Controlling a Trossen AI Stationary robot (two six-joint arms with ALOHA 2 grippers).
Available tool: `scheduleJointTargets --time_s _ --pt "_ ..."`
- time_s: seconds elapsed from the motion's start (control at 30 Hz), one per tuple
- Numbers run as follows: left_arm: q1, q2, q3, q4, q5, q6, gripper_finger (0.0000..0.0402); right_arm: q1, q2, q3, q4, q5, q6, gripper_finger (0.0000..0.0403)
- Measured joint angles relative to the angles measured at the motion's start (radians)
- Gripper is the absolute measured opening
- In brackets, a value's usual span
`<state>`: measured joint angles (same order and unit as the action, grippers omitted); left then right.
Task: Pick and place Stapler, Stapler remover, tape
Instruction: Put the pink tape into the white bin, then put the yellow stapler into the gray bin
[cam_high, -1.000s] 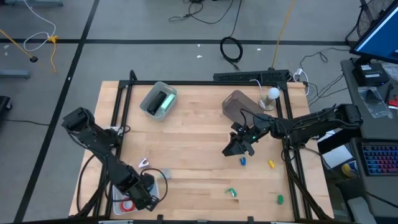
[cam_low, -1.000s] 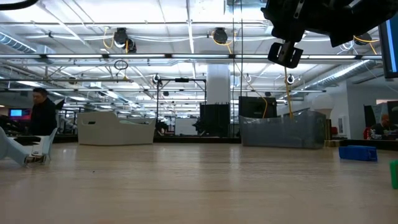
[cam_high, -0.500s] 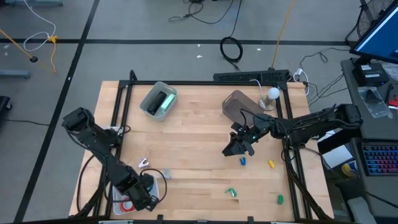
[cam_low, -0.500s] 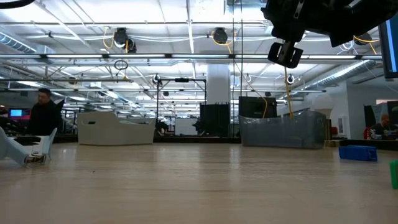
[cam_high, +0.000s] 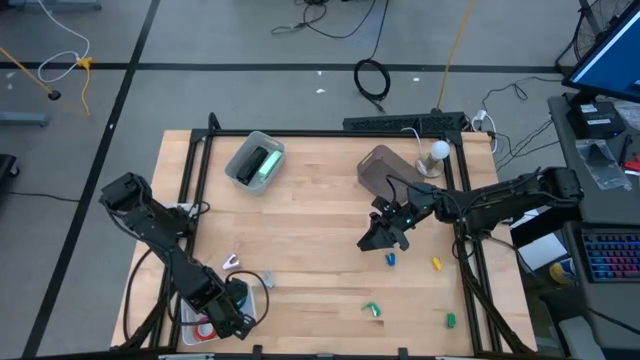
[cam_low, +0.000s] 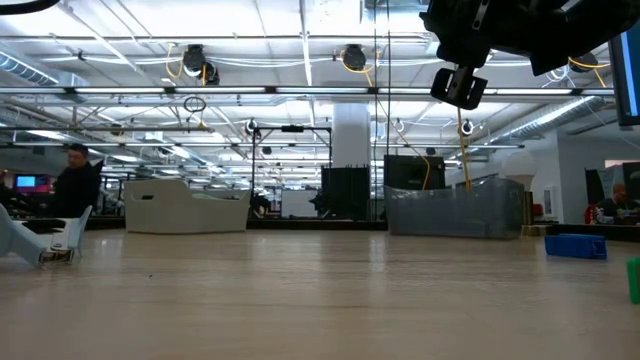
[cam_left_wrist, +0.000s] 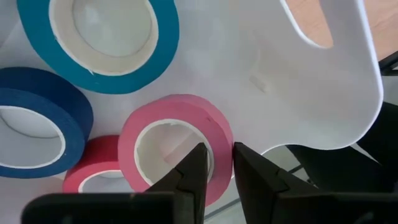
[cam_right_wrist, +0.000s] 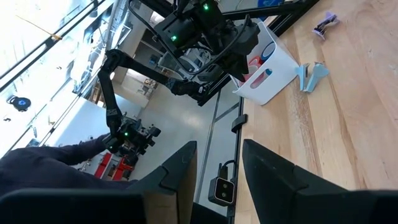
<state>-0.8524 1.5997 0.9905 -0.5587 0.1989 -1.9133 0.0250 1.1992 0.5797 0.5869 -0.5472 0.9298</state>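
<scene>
The left gripper (cam_left_wrist: 216, 171) reaches down into the white tray (cam_left_wrist: 311, 93) at the table's near-left corner, its fingers a narrow gap apart astride the wall of the pink tape roll (cam_left_wrist: 177, 146). That roll lies flat in the tray, overlapping a red roll (cam_left_wrist: 93, 177), with a dark blue roll (cam_left_wrist: 37, 130) and a lighter blue roll (cam_left_wrist: 99, 43) close beside them. The right gripper (cam_high: 378, 238) hangs above the table, well away from the tray, fingers apart and holding nothing

Both arms (cam_high: 160, 235) are dark, jointed and cable-draped, each ending in a black two-fingered pincer (cam_left_wrist: 216, 163) with green indicator lights.
</scene>
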Motion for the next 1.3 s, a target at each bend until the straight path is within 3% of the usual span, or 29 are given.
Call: scheduleJointTargets --time_s 0.4,0.6,0.9,1.1,1.3 --pt "0.000 0.000 0.000 0.005 -0.033 -0.003 0.0086 0.000 0.000 0.000 0.000 0.000 0.000 0.0121" --pt "0.006 0.000 0.000 0.010 -0.111 -0.012 0.0135 0.000 0.000 0.000 0.000 0.000 0.000 0.0121" --pt "0.016 -0.002 0.000 0.039 -0.104 -0.014 0.0199 0.001 0.000 0.000 0.000 0.000 -0.002 0.0121" --pt "0.006 -0.029 0.000 0.034 -0.109 -0.031 0.0197 0.001 0.000 0.000 0.000 0.000 -0.003 0.0121" --pt "-0.003 -0.107 0.000 -0.034 -0.204 -0.052 0.0168 0.001 0.000 0.000 0.000 0.000 -0.006 0.0121"
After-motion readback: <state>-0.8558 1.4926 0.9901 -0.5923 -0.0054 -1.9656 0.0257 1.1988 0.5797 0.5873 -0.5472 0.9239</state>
